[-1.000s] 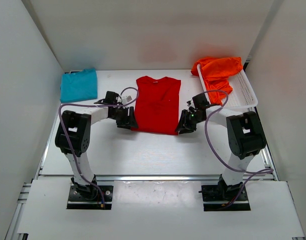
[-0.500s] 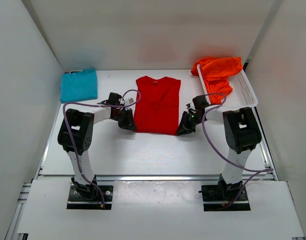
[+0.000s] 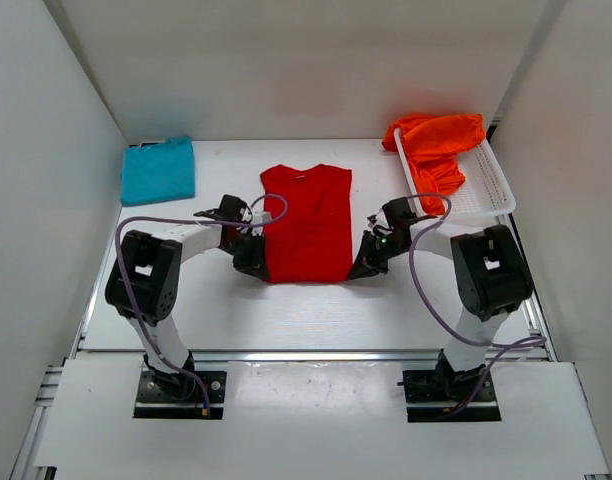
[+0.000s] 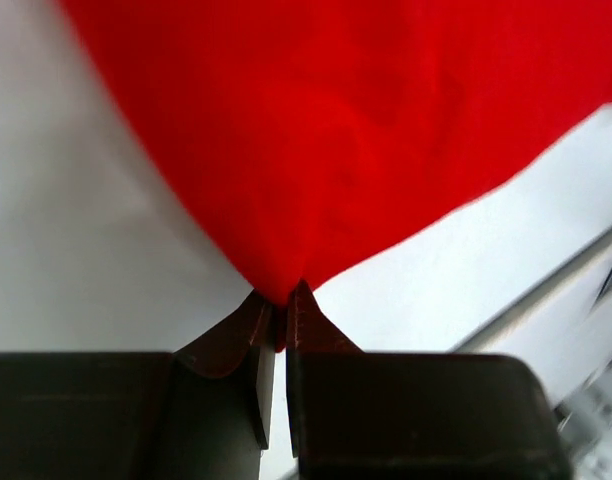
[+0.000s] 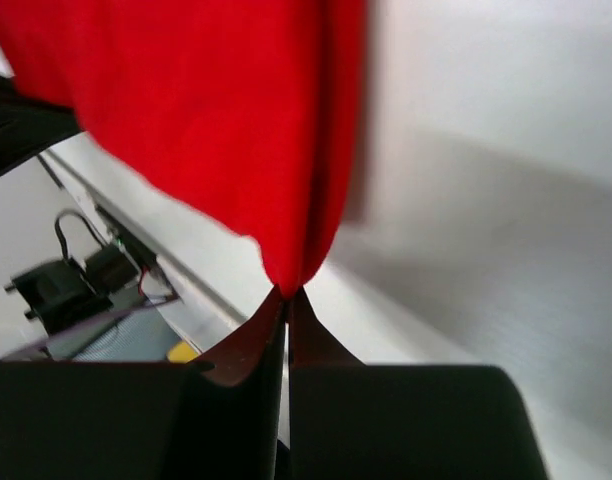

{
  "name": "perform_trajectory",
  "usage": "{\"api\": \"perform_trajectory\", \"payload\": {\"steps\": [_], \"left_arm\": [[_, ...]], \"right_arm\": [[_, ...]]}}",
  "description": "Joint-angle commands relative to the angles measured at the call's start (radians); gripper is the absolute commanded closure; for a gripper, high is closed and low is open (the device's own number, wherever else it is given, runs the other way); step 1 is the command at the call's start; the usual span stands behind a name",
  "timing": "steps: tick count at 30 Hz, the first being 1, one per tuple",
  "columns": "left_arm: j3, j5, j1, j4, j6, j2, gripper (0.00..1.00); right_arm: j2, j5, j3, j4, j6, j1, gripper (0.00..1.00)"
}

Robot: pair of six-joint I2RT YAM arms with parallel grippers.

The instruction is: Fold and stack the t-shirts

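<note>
Left end effector [image 3: 256, 262] and right end effector [image 3: 360, 264] are each clenched on a bottom-hem corner of the red t-shirt [image 3: 306, 225], which lies at centre frame on the counter [image 3: 306, 310]. The sleeves and sides look already folded in. Next, both should lift evenly and carry the hem toward the collar. The teal-blue t-shirt [image 3: 158, 170] lies upper left and the orange t-shirt [image 3: 436, 140] upper right.

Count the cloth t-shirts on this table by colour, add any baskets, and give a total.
Teal-blue cloth t-shirt: 1
Red cloth t-shirt: 1
Orange cloth t-shirt: 1
White plastic mesh basket: 1
Total: 4
</note>
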Motion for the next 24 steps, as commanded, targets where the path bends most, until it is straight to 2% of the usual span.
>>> {"api": "perform_trajectory", "payload": {"steps": [1, 3, 10, 15, 19, 24], "left_arm": [[-0.016, -0.015, -0.043, -0.177, 0.129, -0.080, 1.00], [-0.016, -0.037, -0.052, -0.283, 0.177, -0.092, 1.00], [-0.031, -0.112, -0.089, -0.503, 0.346, -0.197, 1.00], [0.004, -0.156, -0.088, -0.596, 0.424, -0.319, 1.00], [0.072, -0.205, -0.150, -0.691, 0.465, -0.348, 1.00], [0.073, -0.198, -0.186, -0.754, 0.516, -0.393, 1.00]], "right_arm": [[-0.110, -0.034, -0.019, -0.070, -0.030, 0.058, 1.00], [-0.163, -0.034, -0.073, -0.094, -0.033, 0.084, 1.00], [-0.389, -0.026, -0.298, -0.086, 0.045, 0.227, 1.00], [-0.580, 0.010, -0.425, -0.057, 0.203, 0.351, 1.00], [-0.749, 0.073, -0.508, 0.000, 0.385, 0.466, 1.00], [-0.884, 0.147, -0.507, -0.069, 0.528, 0.552, 1.00]]}}
